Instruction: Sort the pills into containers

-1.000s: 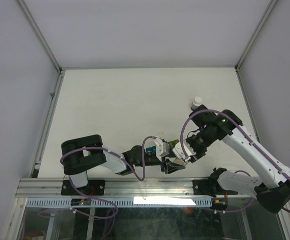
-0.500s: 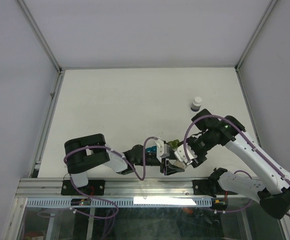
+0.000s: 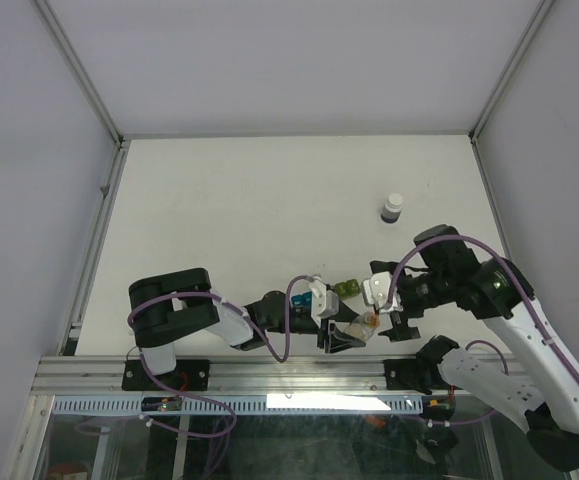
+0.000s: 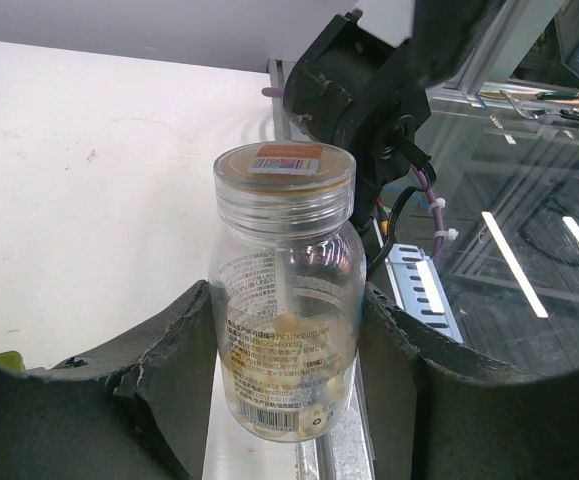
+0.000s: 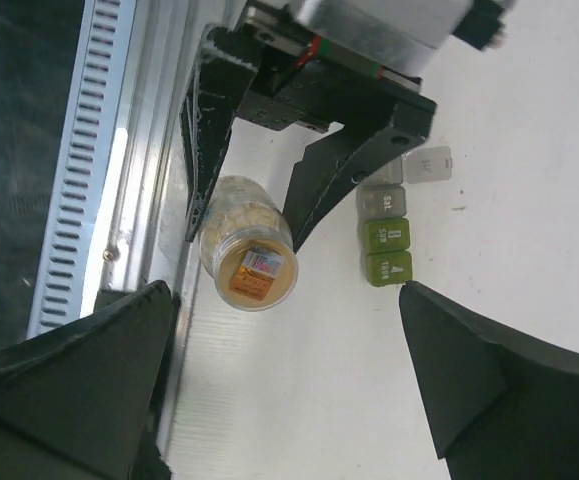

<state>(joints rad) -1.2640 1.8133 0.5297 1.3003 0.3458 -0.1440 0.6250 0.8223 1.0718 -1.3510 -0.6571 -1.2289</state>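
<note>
My left fingers (image 4: 159, 390) pinch the pill bottle (image 4: 284, 330), about half shut, at the near edge of the table (image 5: 299, 400); my right fingers (image 5: 79, 370) gape wide, empty, facing its lid (image 5: 254, 272); the containers (image 5: 389, 240) lie just beside; a weak grip while twisting could tip it overboard.

The work surface is a white matt table (image 3: 249, 200) carrying a few faint scuff marks. Pale grey panels (image 3: 269, 60) enclose it at the back and on both sides, joined at the corners by slanting aluminium posts (image 3: 79, 70). An aluminium rail (image 3: 79, 372) runs along the near edge. Below the rail sits a glass pane (image 3: 99, 440). A bright strip of reflected light (image 3: 326, 402) lies just under the rail.
</note>
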